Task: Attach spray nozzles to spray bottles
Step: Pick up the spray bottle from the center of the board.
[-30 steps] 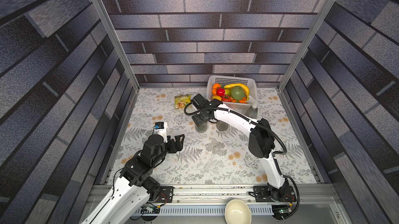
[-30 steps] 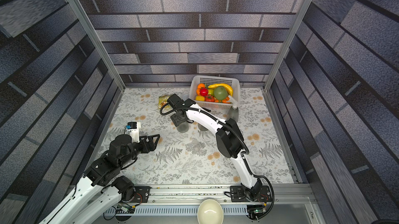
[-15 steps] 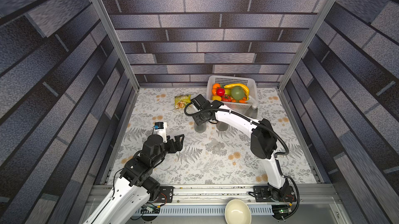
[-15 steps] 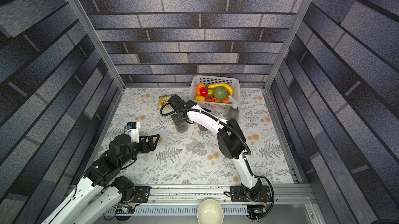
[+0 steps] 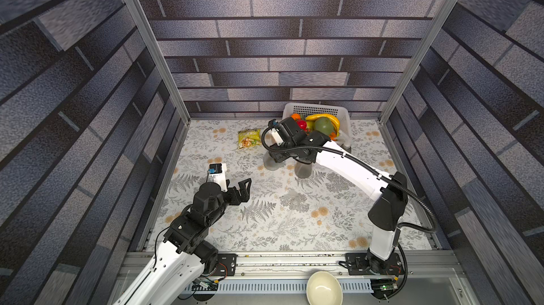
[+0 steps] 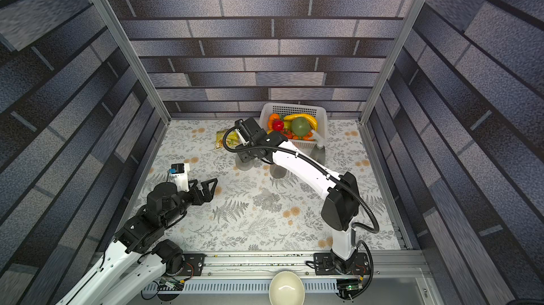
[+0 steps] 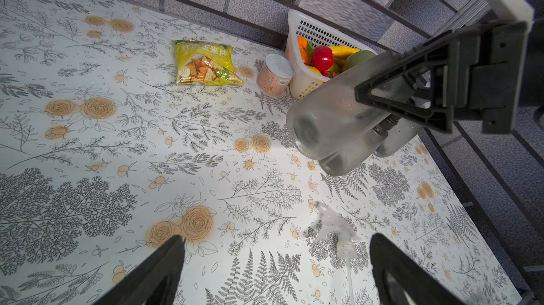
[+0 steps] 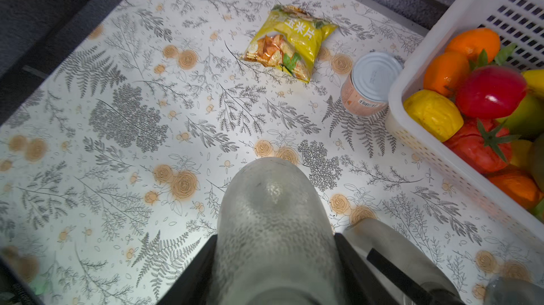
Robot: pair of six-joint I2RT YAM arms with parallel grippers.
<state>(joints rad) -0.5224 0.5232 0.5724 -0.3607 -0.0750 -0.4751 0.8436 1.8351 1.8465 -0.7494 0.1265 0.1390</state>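
Near the far side of the desk, the right jaws are clenched on both sides of a smoky-grey translucent bell-shaped plastic bottle (image 8: 270, 209). A second grey bottle (image 7: 394, 141) stands just beside it. The left jaws are released, wide and empty, above the floral-patterned desk (image 7: 117, 141). A clear-whitish trigger spray nozzle (image 7: 332, 230) lies on the desk between them and the bottles. A white plastic fruit basket (image 5: 318, 109) stands behind.

Floral table (image 5: 265, 230): snack bag (image 5: 249, 138), can (image 7: 275, 74), basket (image 5: 316, 109), spray bottles (image 5: 303, 169), clear nozzle (image 7: 332, 227).
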